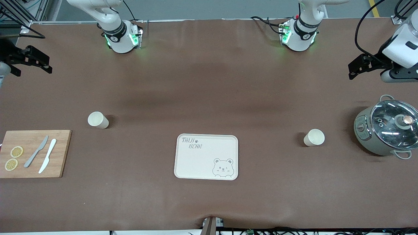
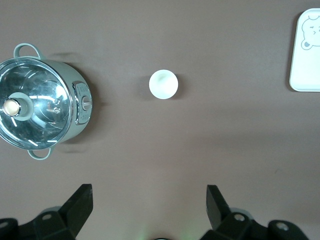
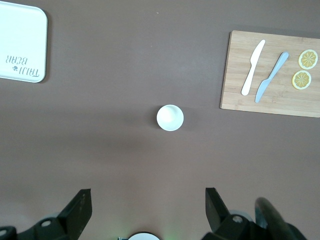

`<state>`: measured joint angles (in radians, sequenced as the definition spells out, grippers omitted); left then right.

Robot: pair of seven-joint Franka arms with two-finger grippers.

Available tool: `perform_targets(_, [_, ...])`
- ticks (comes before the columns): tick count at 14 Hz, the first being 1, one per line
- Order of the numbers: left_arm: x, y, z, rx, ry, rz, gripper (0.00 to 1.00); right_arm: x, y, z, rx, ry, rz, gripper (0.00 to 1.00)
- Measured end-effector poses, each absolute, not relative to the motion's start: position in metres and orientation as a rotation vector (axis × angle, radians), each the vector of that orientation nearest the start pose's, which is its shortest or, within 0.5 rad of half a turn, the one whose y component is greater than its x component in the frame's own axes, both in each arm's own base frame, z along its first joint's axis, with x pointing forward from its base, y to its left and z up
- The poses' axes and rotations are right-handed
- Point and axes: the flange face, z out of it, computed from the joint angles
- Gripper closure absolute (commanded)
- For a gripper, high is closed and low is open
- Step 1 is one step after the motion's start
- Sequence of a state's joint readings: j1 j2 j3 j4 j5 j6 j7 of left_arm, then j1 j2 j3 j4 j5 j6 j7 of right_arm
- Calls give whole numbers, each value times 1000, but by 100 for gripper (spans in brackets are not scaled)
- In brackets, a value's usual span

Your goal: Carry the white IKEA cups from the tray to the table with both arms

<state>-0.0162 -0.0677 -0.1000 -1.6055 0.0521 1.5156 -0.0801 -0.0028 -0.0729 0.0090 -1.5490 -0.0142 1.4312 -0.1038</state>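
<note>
Our left hand and right hand hang released and empty above their ends of the tabletop, both cups already stand off the bare tray, so we judge nothing remains but waiting.

The tray lies bare on the brown desk, with one cup standing on the desk toward the right arm's end and the other cup toward the left arm's end, both well apart from the tray. A wooden board at the right arm's end carries two lemon slices, a grey knife and a white knife, and a lidded pot stands at the left arm's end. The right hand hangs with jaws apart over that end's edge, farther from the camera than the board, and the left hand hangs empty over the desk above the pot.
</note>
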Motion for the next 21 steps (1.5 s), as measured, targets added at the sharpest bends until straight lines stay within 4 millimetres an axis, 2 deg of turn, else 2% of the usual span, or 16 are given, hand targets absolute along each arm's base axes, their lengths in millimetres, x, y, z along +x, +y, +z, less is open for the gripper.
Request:
perform_targets(15, [522,-58,661,-3084,53,-18,0,517,1,661,-3149,-169,75,0])
perform_targets(21, [519,-58,660,-3082,51,14,0,517,1,661,-3149,-168,76,0])
